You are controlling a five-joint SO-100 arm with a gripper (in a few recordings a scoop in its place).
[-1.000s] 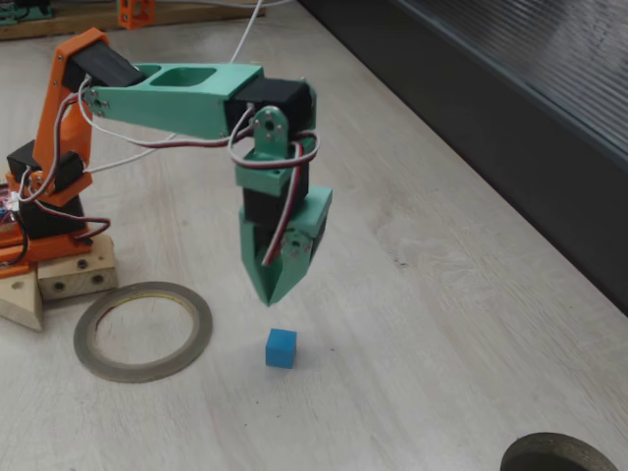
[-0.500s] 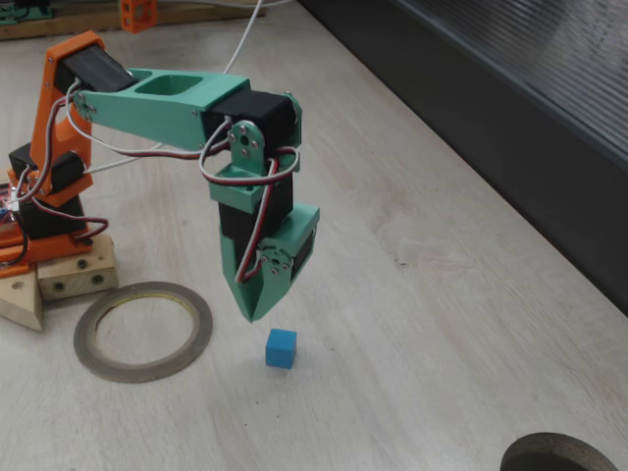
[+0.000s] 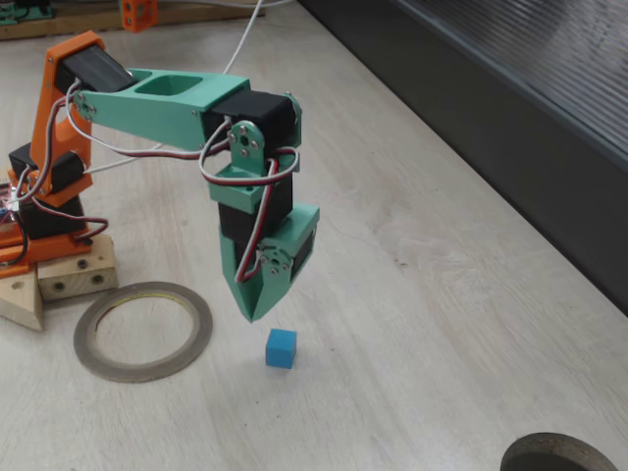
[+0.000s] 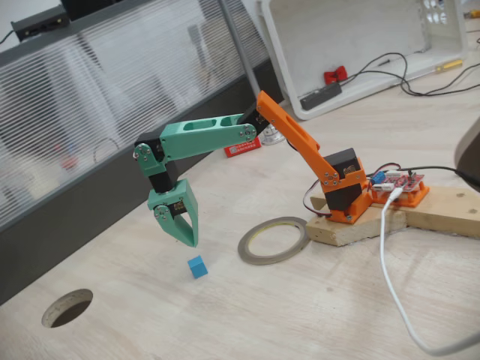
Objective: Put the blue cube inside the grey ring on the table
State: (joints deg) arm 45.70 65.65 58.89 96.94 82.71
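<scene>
The blue cube point(image 3: 281, 348) point(image 4: 197, 267) rests on the pale wood table point(image 3: 422, 324) point(image 4: 247, 315). To its left in a fixed view lies the grey ring point(image 3: 143, 330), flat and with nothing inside; in the other fixed view the ring point(image 4: 273, 240) lies to the cube's right. My green gripper point(image 3: 255, 316) point(image 4: 193, 243) points straight down, its tips pressed together in a single point, hanging a little above the cube and slightly toward the ring side. Nothing is held.
The orange arm base point(image 3: 44, 211) point(image 4: 345, 191) sits on wooden blocks beside the ring. A dark round hole point(image 3: 559, 456) point(image 4: 67, 307) marks the table's edge area. A dark ribbed panel point(image 3: 510, 88) borders the table. A white cable point(image 4: 397, 277) trails across the table.
Since a second ago the gripper swung left toward the ring side. Over the last half second nothing moved. The cube stayed in place.
</scene>
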